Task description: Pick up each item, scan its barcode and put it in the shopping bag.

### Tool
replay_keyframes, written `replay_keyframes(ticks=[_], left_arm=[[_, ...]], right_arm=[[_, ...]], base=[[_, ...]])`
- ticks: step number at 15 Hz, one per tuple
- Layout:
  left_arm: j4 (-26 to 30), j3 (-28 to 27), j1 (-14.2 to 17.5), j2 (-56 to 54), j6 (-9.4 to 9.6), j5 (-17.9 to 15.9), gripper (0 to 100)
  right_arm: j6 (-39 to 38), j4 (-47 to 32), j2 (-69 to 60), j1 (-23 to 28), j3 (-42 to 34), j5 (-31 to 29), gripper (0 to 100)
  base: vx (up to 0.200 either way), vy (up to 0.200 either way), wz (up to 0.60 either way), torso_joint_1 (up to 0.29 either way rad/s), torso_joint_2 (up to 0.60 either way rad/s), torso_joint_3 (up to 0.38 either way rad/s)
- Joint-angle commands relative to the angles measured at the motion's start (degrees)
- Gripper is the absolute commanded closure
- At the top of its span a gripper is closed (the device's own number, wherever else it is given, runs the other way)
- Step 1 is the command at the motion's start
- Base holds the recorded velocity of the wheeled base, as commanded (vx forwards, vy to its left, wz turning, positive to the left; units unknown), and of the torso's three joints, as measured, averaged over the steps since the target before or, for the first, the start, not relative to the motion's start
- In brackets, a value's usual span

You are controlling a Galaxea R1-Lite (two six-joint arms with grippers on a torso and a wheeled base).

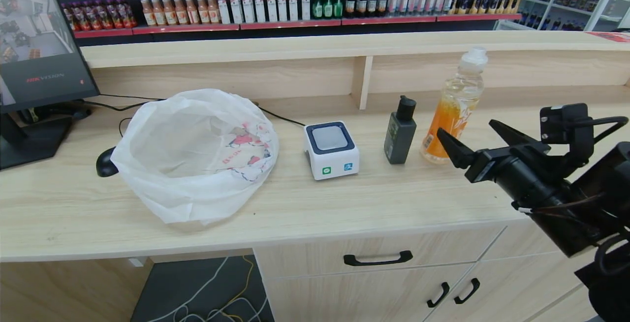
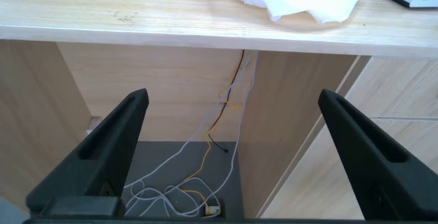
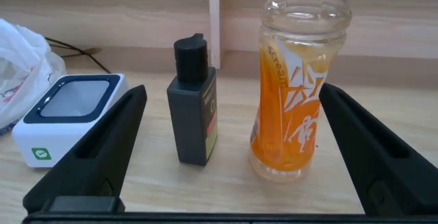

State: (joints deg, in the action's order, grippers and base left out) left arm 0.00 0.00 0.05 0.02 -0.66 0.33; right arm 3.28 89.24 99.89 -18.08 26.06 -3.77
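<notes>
- The shopping bag [image 1: 197, 154] lies open on the counter [image 1: 344, 204] and seems empty — nothing packed yet, I judge.
- My right gripper [image 1: 465, 127] hangs near the orange bottle [image 1: 455, 108], jaws spread, holding nothing.
- My left gripper [image 2: 233, 97] is low before the counter, jaws spread too.
- The dark bottle [image 1: 400, 132] stands between the orange bottle and the scanner [image 1: 330, 149] — both wait for scanning.

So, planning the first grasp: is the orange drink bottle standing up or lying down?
Upright: the orange drink bottle stands on its base on the counter, white cap on top, apart from the dark bottle.
</notes>
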Motion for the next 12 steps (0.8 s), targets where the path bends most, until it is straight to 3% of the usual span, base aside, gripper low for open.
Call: replay_keyframes(ticks=[1,12], left_arm=[[0.0,0.0,0.0,0.0,-0.04,0.0,0],[0.0,0.0,0.0,0.0,0.13,0.0,0]], right_arm=[[0.2,-0.2,4.1,-0.1,3.9,0.0,0],[0.5,-1.1,12.5,-6.7,14.6,-0.2,0]], base=[[0.0,0.0,0.0,0.0,0.0,0.0],[0.0,0.0,0.0,0.0,0.0,0.0]])
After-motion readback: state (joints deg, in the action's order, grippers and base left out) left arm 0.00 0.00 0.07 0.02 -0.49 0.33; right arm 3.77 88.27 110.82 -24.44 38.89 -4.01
